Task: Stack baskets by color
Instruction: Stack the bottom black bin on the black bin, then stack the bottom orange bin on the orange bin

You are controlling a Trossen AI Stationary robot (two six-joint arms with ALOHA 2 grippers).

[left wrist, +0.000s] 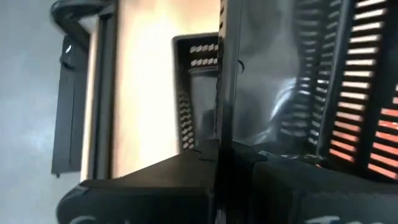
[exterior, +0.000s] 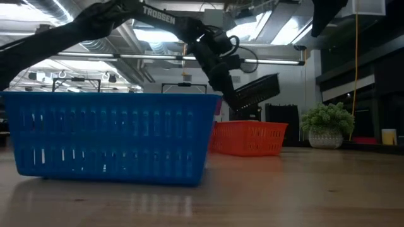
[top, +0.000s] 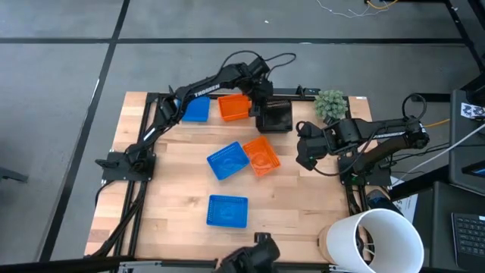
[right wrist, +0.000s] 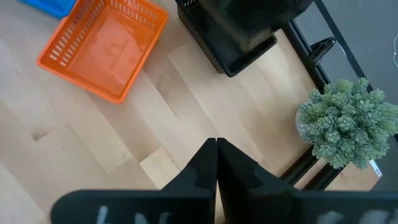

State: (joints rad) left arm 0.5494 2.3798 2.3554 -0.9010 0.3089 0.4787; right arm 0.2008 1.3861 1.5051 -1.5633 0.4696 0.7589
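My left gripper (top: 262,100) reaches to the table's far side and is shut on a black basket (exterior: 255,91), which it holds in the air. Under it stands another black basket (right wrist: 219,55). Beside that, along the far edge, are an orange basket (top: 233,106) and a blue basket (top: 195,110). At mid-table a blue basket (top: 227,161) and an orange basket (top: 262,156) lie side by side. One more blue basket (top: 227,211) sits nearer the front edge. My right gripper (top: 306,157) hovers shut and empty at the right. My left gripper pinches one wall of the black basket at its rim (left wrist: 219,106) between its two fingers. The fingers slant down from the table's left. The basket is lifted clear of the table and tilted, hanging to the right of the fingers (exterior: 228,81).
A small green plant (top: 331,104) stands at the far right corner, close to the black baskets. A large white bucket (top: 377,239) stands off the table's near right corner. Bare wood lies on the left side and along the front right.
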